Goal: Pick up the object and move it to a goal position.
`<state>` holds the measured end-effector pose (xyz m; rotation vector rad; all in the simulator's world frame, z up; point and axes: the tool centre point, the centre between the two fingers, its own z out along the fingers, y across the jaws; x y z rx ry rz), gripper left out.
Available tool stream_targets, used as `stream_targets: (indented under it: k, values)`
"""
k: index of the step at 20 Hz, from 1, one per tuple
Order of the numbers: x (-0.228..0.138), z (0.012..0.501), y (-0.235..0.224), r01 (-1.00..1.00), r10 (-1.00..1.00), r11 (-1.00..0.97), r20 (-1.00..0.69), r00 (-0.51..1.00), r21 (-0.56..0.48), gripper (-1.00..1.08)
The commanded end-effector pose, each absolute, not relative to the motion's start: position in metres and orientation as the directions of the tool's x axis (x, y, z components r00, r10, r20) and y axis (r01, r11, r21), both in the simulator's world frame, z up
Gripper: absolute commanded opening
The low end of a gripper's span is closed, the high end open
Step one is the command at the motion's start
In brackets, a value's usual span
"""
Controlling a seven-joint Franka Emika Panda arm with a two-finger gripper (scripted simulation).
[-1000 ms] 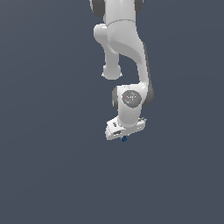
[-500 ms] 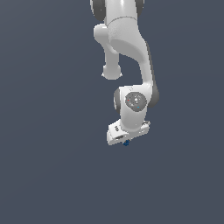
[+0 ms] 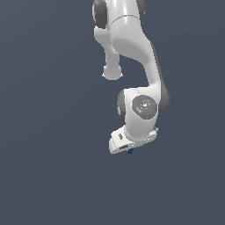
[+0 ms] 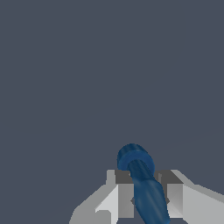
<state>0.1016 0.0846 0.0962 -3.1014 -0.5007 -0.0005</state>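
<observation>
The hand (image 4: pixel 146 197) is pinching the dark-blue object (image 4: pixel 142 183) between both fingers, so the grasp seems done, leaving the carry to an unseen goal position.

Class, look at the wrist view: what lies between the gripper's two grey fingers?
The dark-blue, round-headed object lies between the grey fingers of the gripper, seemingly clamped; the wrist view shows this.
</observation>
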Motion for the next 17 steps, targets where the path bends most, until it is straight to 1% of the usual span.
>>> stream_targets:
  k: [1,9,17]
  values:
    - [0.112,0.102,0.087,0.315,0.315,-0.949,0.000,0.949,0.000,-1.00]
    - [0.131,0.113,0.091,0.315,0.315,-0.949,0.000,0.949,0.000,-1.00]
    - [0.137,0.116,0.092,0.315,0.315,-0.949,0.000,0.949,0.000,-1.00]
